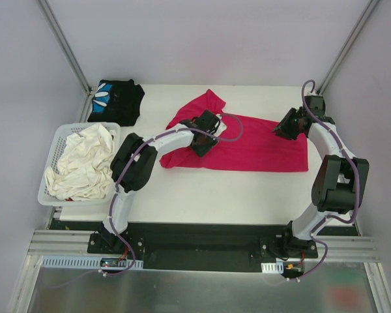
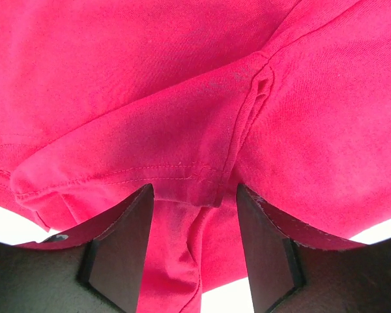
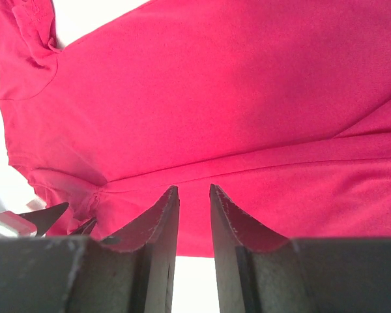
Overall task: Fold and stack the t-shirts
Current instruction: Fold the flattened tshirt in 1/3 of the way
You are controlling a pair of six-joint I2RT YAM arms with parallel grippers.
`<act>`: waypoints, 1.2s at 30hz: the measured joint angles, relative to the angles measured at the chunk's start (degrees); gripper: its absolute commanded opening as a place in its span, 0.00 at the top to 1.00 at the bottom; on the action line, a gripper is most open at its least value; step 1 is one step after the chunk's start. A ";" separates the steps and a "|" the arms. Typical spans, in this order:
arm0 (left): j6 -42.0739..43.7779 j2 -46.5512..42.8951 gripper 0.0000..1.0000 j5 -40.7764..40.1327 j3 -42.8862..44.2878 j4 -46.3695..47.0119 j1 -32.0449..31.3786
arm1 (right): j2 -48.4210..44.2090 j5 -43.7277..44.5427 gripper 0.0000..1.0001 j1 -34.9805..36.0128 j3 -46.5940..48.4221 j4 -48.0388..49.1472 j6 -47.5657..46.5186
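You find the magenta-red t-shirt (image 1: 260, 147) spread flat on the counter (image 1: 215, 195), right of centre. Your left pincer (image 1: 205, 137) stands on its left part, jaws well apart and astride a raised sleeve fold, with no cloth pinched. Your right pincer (image 1: 288, 125) hovers above the shirt's right part, jaws narrowly parted, with the hem showing through the gap and nothing clamped. The black t-shirt (image 1: 117, 101) lies crumpled at the far left corner, behind the white basket (image 1: 60, 135) of pale cloths (image 1: 85, 163).
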 measured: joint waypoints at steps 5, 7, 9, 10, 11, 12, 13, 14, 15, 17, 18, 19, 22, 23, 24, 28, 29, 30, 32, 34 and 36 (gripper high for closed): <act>-0.04 0.61 0.48 -0.55 0.46 -0.35 0.00 | 0.00 0.00 0.72 0.00 0.00 0.00 0.00; -0.07 0.61 0.48 -0.55 0.87 -0.28 0.00 | 0.00 0.00 0.71 0.00 0.00 0.00 -0.02; -0.09 0.61 0.49 -0.55 1.20 -0.28 0.00 | 0.00 0.00 0.71 0.00 0.00 0.00 0.00; -0.09 0.61 0.48 -0.55 1.31 -0.24 0.00 | 0.00 0.00 0.72 0.00 0.00 0.00 0.00; -0.11 0.61 0.48 -0.55 1.36 -0.26 0.00 | 0.00 0.00 0.72 0.00 0.00 0.00 0.00; -0.15 0.61 0.52 -0.55 1.38 -0.26 0.00 | 0.00 0.00 0.72 0.00 0.00 0.00 0.00; -0.17 0.61 0.54 -0.55 1.40 -0.26 0.00 | 0.00 0.00 0.72 0.00 0.00 0.00 0.00; -0.31 0.61 0.58 -0.59 1.40 -0.28 0.00 | 0.00 -0.02 0.72 0.00 0.00 0.00 0.00; -0.48 0.61 0.69 -0.59 1.40 -0.28 0.00 | 0.00 -0.02 0.72 0.00 0.00 0.00 0.00; -0.66 0.76 0.71 -0.70 1.55 -0.31 0.00 | 0.00 -0.04 0.72 0.00 0.00 0.00 0.00; -0.61 1.07 0.71 -0.76 1.81 -0.28 0.00 | 0.00 -0.07 0.72 0.00 0.00 0.00 0.00; -0.59 1.29 0.72 -0.79 1.99 -0.24 0.00 | 0.00 -0.07 0.72 0.00 0.00 0.00 0.00; -0.72 1.92 0.83 -0.79 2.27 -0.31 0.00 | 0.00 -0.17 0.72 -0.02 0.00 0.00 -0.02; -0.81 2.01 0.85 -0.79 2.32 -0.28 0.00 | 0.00 -0.24 0.72 -0.04 0.00 0.00 0.00; -0.90 2.12 0.85 -0.81 2.36 -0.31 0.00 | 0.00 -0.31 0.72 -0.04 0.00 0.02 0.00; -0.85 2.27 0.86 -0.85 2.54 -0.31 0.00 | 0.00 -0.55 0.73 -0.04 0.00 0.02 -0.02; -0.85 2.27 0.86 -0.87 2.54 -0.28 0.00 | 0.00 -0.61 0.73 -0.04 0.00 0.02 0.00; -0.87 2.27 0.85 -0.87 2.56 -0.28 0.00 | 0.00 -0.63 0.73 -0.04 0.00 0.02 0.00; -0.94 2.27 0.86 -0.87 2.58 -0.31 0.00 | 0.00 -0.81 0.72 -0.04 0.00 0.02 0.00; -1.07 2.27 0.86 -0.94 2.58 -0.31 -0.02 | 0.00 -0.87 0.73 -0.04 0.00 0.04 0.00; -1.22 2.27 0.86 -1.11 2.58 -0.31 -0.04 | 0.00 -0.90 0.73 -0.04 0.00 0.07 0.00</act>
